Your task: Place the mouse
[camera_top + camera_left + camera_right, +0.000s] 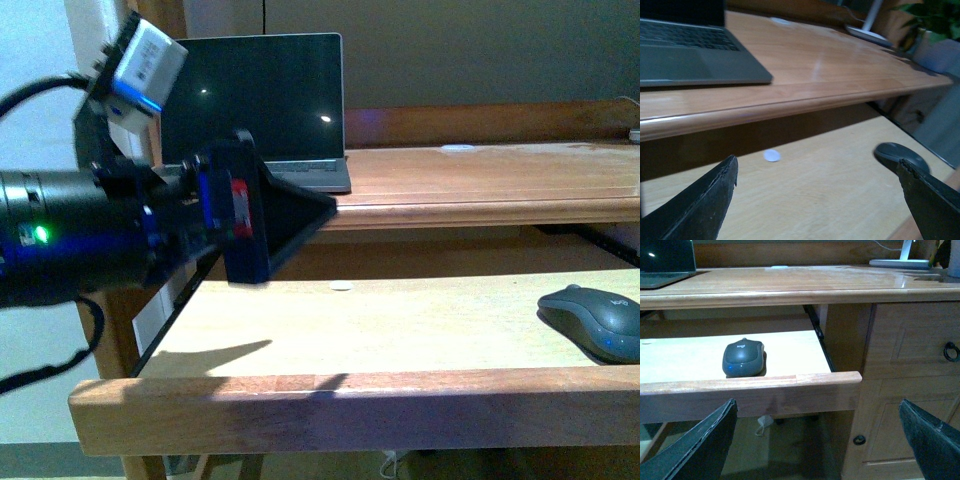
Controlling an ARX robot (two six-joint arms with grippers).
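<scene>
From the front, our left end effector (300, 212) hangs above the left part of the pull-out tray (400, 330), while the mouse (595, 318) lies at the tray's right end, cut by the picture's edge. A laptop (265, 110) stands on the counter (480, 170). The left wrist view shows that end effector's jaws spread wide and empty, with a white disc (772, 155) and the mouse well apart. In the right wrist view, the right end effector (815, 447) is equally wide, and the mouse sits just behind the front rail (750, 385), its long axis running rail to back; we cannot tell which end leads.
</scene>
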